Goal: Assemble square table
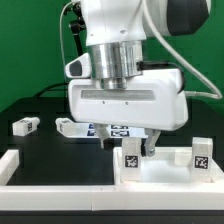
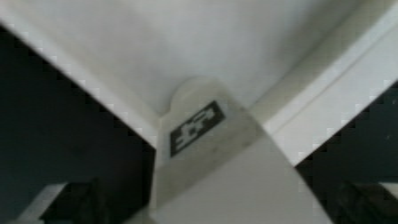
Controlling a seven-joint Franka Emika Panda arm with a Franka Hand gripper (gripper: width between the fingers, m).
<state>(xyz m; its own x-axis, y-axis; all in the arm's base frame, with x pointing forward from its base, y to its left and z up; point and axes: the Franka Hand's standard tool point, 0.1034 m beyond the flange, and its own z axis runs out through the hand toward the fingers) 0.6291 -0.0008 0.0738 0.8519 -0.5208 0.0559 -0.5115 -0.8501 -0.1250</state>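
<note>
Exterior view: the gripper (image 1: 138, 147) hangs over the smooth white rimmed top (image 1: 165, 172), where a blocky tagged leg (image 1: 131, 155) stands upright. Wrist view: the leg (image 2: 205, 150) sits between the jaws, which are spread apart and clear of it.

The exterior view is bright and evenly lit; in the wrist view the close leg block (image 2: 199, 128) looks blurred.
</note>
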